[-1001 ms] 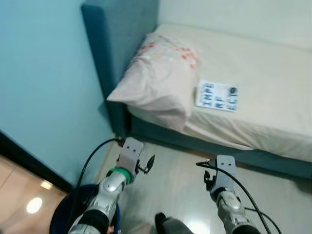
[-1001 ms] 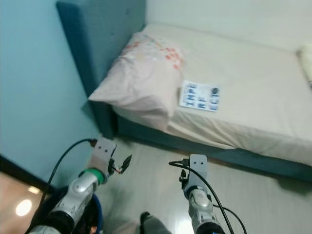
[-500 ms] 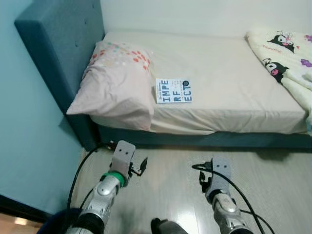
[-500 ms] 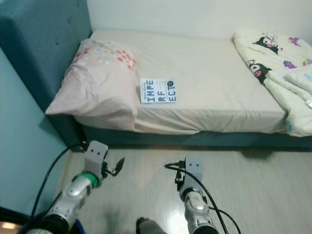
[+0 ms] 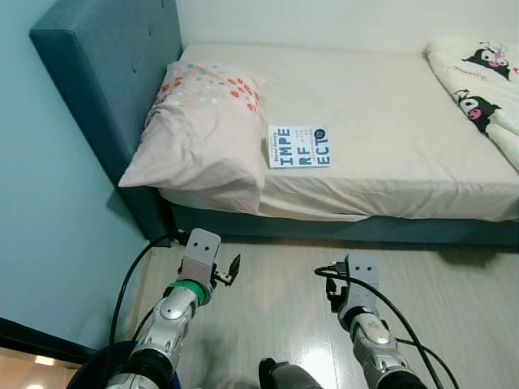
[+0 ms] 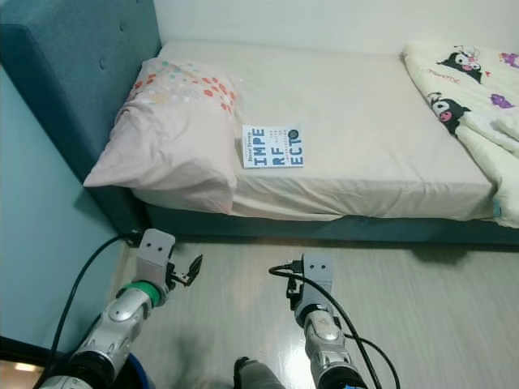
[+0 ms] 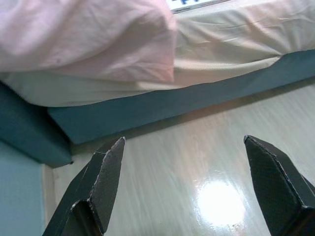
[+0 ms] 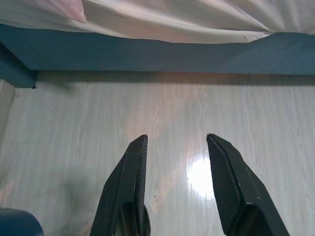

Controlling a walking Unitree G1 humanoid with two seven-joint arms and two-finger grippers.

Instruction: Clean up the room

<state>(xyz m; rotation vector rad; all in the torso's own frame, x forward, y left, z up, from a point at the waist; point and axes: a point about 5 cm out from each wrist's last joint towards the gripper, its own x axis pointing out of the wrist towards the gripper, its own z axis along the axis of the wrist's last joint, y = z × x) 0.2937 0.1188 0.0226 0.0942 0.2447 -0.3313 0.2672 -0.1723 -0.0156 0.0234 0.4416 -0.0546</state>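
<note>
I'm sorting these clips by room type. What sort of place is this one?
A bedroom, most likely. There is a bed with a teal headboard, a pillow at its head, a book lying on the sheet, and a cartoon-print blanket at the far end.

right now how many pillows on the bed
1: a pink pillow with coloured dots at the bed's head end, beside the book. Others may lie under the blanket.

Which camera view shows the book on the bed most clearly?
The left eye view: the book lies whole, its cover letters readable, beside the pillow. The right eye view matches. The left wrist view catches its edge.
</note>
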